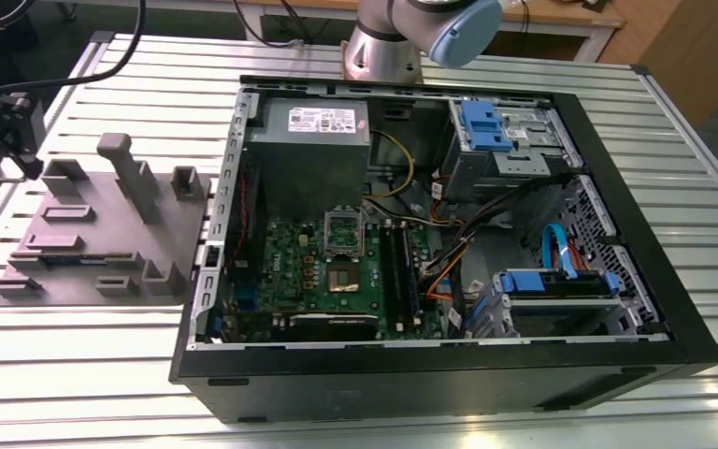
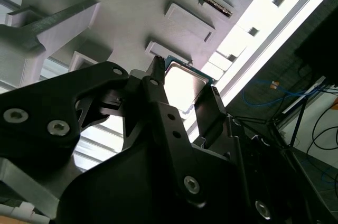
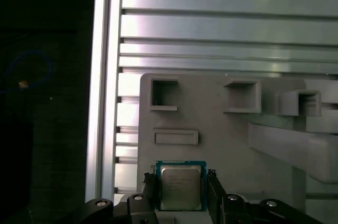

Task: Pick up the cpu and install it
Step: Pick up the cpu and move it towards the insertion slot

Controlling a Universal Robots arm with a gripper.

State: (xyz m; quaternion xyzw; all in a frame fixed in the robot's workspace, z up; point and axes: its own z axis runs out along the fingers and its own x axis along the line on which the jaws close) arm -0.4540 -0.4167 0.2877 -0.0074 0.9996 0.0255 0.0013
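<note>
The cpu (image 3: 180, 186), a small square chip with a shiny silver top and a green rim, sits between the two black fingers (image 3: 149, 188) of my gripper (image 3: 180, 179). In the second wrist view the cpu (image 2: 182, 84) is likewise clamped from both sides in the gripper (image 2: 185, 78), held clear above the grey fixture block (image 2: 132, 18). In the exterior view the gripper (image 1: 12, 154) hangs at the left, over the far-left edge of the grey fixture block (image 1: 104, 234). The open computer case (image 1: 447, 234) lies to the right, and its green motherboard (image 1: 315, 271) carries the socket with a raised metal frame (image 1: 343, 232).
The fixture block has upright posts (image 1: 128, 173) and several pockets (image 3: 163, 94). All of it rests on a slatted aluminium table (image 1: 85, 374). Inside the case are a grey power supply (image 1: 309, 140), blue drive brackets (image 1: 484, 126) and loose cables (image 1: 459, 253). The arm's base (image 1: 384, 47) stands behind the case.
</note>
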